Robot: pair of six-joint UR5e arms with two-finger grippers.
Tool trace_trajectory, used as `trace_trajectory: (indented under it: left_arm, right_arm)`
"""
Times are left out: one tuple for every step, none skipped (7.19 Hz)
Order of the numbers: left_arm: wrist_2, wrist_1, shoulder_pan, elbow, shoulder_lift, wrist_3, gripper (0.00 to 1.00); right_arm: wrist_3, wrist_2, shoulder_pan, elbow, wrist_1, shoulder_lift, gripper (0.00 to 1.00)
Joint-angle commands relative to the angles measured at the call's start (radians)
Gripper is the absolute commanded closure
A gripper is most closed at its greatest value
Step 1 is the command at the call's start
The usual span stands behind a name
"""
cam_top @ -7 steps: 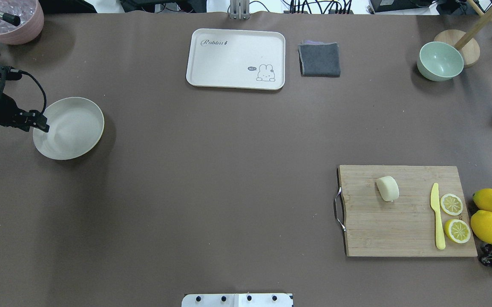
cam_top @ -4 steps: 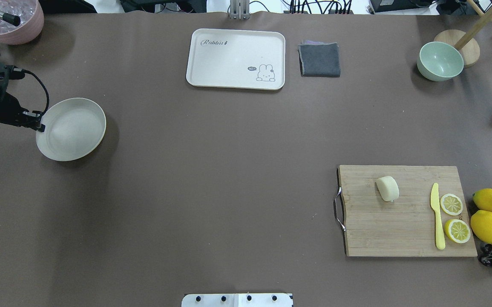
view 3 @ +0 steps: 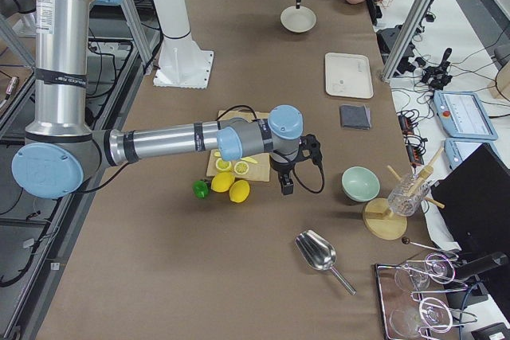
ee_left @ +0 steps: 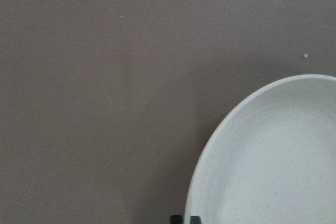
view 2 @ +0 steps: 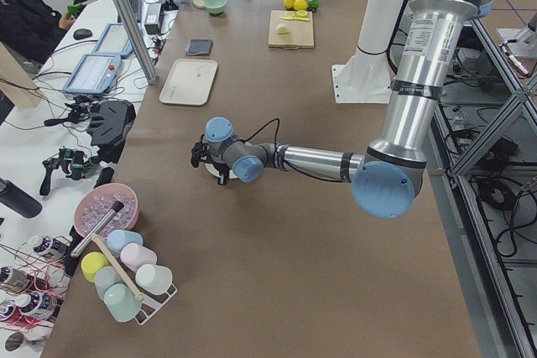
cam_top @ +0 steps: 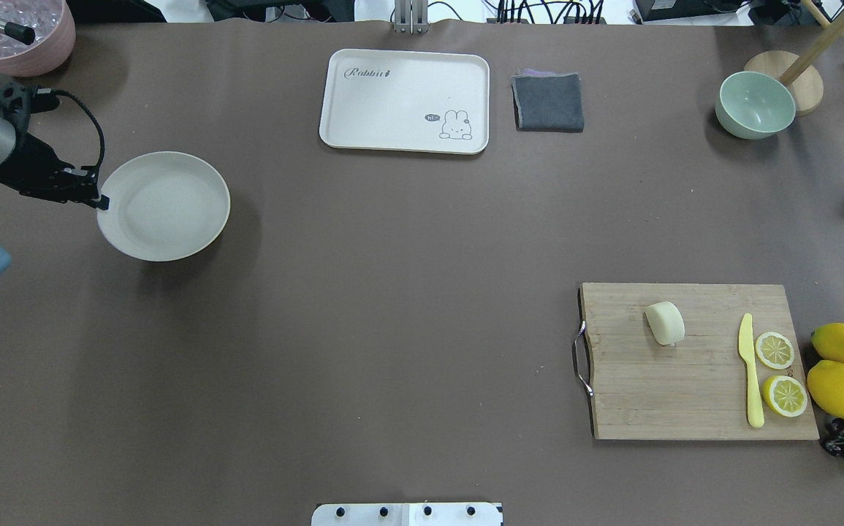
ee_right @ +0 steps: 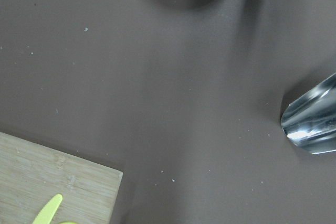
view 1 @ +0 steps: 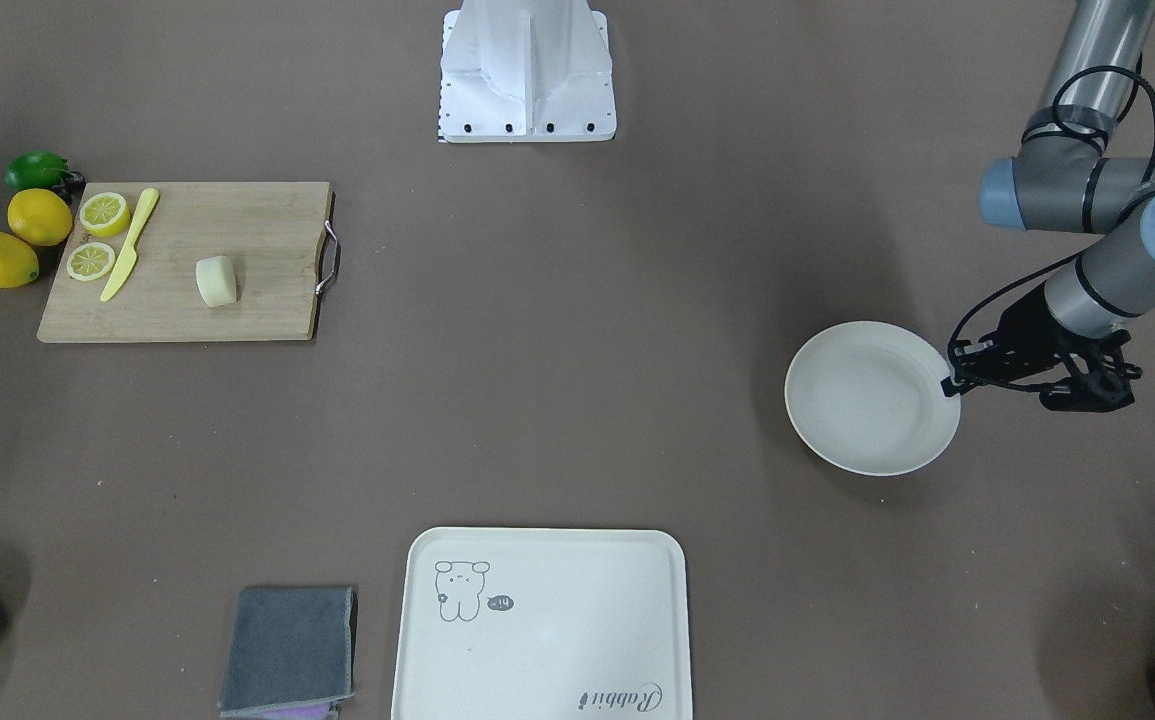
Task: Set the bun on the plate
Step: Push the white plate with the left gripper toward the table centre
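Overhead exterior, bun on board, knife nearby

Past the plate, apparently pinched by the fingers of the left gripper, bare table runs to the cutting board; the tray lies off to the fingers' side.

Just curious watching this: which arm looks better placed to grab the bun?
Right, probably. The right gripper hangs beside the cutting board where the bun lies, while the left gripper is busy pinching the plate by its rim at the opposite end.
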Motion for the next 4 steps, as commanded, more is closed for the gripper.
trace_trajectory:
  left_arm:
    - [0.007,-0.001,0.082,-0.099,-0.052,-0.271,1.00]
    - [0.085,0.003,0.158,-0.110,-0.110,-0.383,1.00]
    - [0.166,0.042,0.249,-0.109,-0.180,-0.474,1.00]
    - [0.258,0.118,0.312,-0.109,-0.251,-0.517,1.00]
  right_arm:
    - [0.218,-0.008,-0.128,0.112,0.014,0.005,0.00]
    - [0.303,-0.033,-0.197,0.160,0.015,0.005,0.00]
    - [0.410,-0.078,-0.283,0.206,0.020,0.016,0.00]
    - [0.519,-0.138,-0.378,0.220,0.020,0.043,0.00]
